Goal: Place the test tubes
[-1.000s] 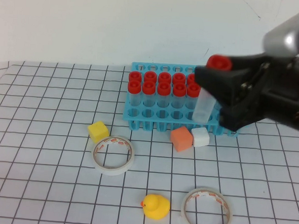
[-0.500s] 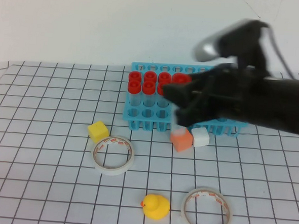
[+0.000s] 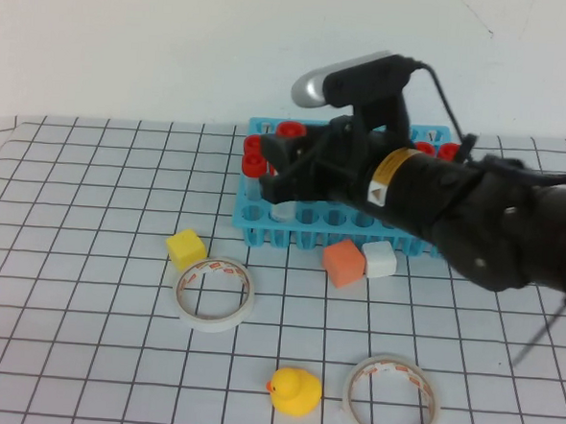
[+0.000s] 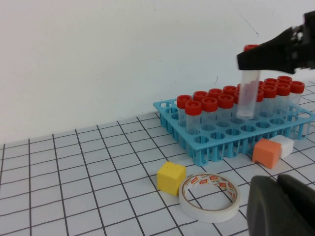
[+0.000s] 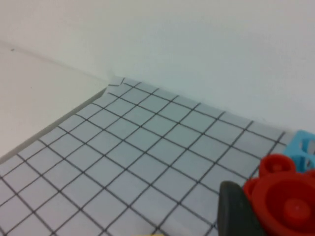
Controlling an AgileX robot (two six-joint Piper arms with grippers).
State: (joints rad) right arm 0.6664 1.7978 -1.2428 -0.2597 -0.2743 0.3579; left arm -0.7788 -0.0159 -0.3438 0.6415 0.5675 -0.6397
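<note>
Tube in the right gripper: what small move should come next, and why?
Probably lower it straight down, nudging to centre it on an empty hole. The right gripper holds the tube upright by its capped end, its bottom hanging just over the rack's free front rows, not yet seated. The left gripper is shut, out of the high view.

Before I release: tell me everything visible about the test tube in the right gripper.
The test tube is clear plastic by its look, with a red cap. It hangs upright, pinched just under the cap by the right gripper, over the blue rack beside the capped tubes. Its lower end is near hole level; whether it has entered one is unclear. The left gripper, shut, is well off to the left.
</note>
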